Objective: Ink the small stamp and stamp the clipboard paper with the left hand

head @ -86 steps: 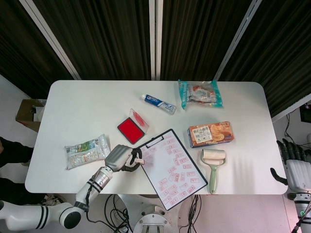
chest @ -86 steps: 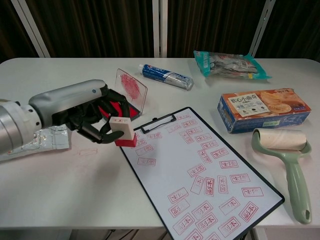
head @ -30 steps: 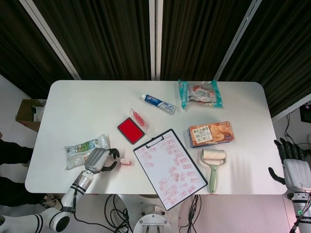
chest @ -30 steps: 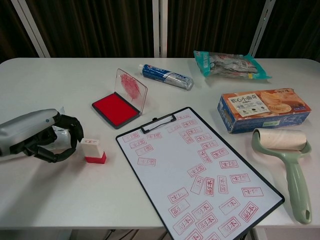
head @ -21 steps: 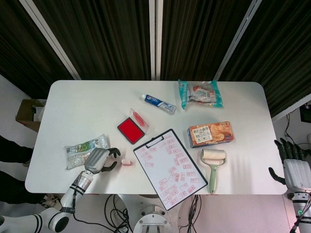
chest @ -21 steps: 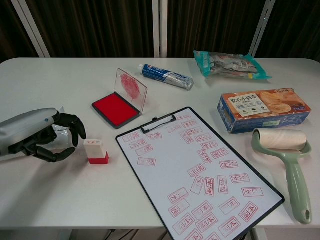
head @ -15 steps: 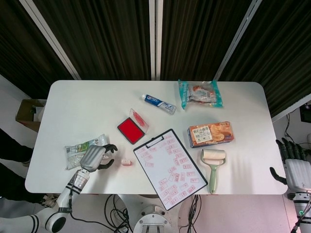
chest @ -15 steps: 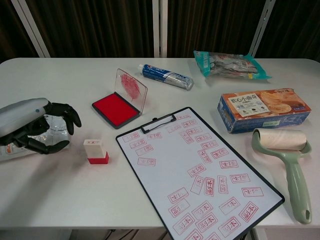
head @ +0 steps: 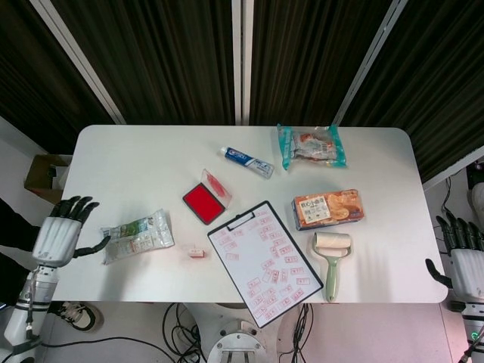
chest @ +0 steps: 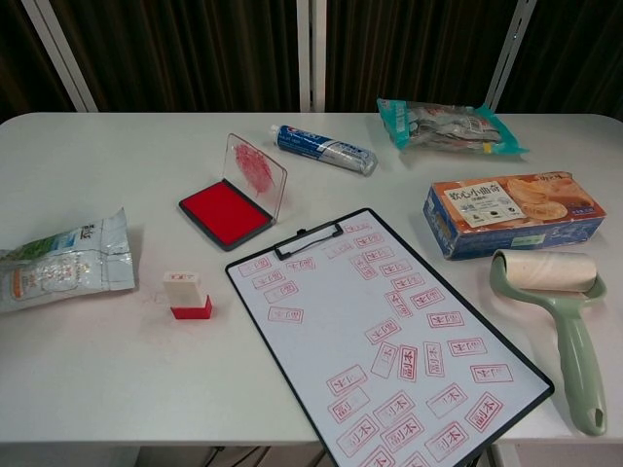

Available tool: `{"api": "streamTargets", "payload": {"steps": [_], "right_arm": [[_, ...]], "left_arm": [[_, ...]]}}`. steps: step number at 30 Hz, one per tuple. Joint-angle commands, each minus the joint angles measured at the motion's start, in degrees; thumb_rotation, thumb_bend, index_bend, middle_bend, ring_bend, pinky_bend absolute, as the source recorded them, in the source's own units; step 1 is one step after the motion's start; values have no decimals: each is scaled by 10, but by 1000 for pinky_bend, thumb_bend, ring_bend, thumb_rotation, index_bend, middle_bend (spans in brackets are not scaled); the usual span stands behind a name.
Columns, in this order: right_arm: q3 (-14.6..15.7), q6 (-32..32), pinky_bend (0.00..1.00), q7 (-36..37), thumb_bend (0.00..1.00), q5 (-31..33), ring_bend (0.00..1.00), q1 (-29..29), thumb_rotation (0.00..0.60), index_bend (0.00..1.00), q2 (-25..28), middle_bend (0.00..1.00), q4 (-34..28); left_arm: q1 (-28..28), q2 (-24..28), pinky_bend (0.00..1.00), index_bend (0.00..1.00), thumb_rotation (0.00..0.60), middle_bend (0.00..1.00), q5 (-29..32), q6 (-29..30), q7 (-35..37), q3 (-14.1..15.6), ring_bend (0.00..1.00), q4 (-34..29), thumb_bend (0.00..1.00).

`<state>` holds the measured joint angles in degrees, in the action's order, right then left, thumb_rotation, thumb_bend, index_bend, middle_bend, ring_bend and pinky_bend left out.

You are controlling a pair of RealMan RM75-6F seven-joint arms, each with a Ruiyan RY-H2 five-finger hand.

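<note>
Now the stamp (chest: pixel 185 294) stands upright on the tabletop (head: pixel 136 159), just left of the clipboard (chest: pixel 389 336). The left hand (head: pixel 59 236), fingers apart and empty, hangs off the tabletop's left edge, farther back than the right hand (head: pixel 463 265), also spread and empty.

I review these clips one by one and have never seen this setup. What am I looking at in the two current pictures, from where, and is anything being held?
This is a two-armed robot with human-like hands, working at a white table. One picture looks straight down from its head; the other looks forward from its chest.

In the head view, the left hand is off the table's left edge with its fingers spread, holding nothing. The right hand is beyond the right edge, also empty. Neither shows in the chest view.

On the table lie a clipboard whose paper carries many red prints, an open red ink pad, and the small stamp standing alone left of the clipboard. Around them are a toothpaste tube, two snack bags, a biscuit box and a green lint roller.
</note>
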<state>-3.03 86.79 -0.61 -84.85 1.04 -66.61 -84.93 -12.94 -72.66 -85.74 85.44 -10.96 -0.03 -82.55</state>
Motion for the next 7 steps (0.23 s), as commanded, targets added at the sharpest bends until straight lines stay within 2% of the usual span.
{"api": "streamTargets", "payload": {"steps": [1,7], "right_arm": [[-5,10,0,-4,201,0,0,-5,600,0,10,0,-7],[-10,8,0,-12,202,10,0,-5,600,0,22,0,-19]], "left_arm": [[42,43,184,164,47,123,13,35,10,11,98,-22,151],[72,74,184,158,47,123,13,63,29,12,98,-42,151]]}}
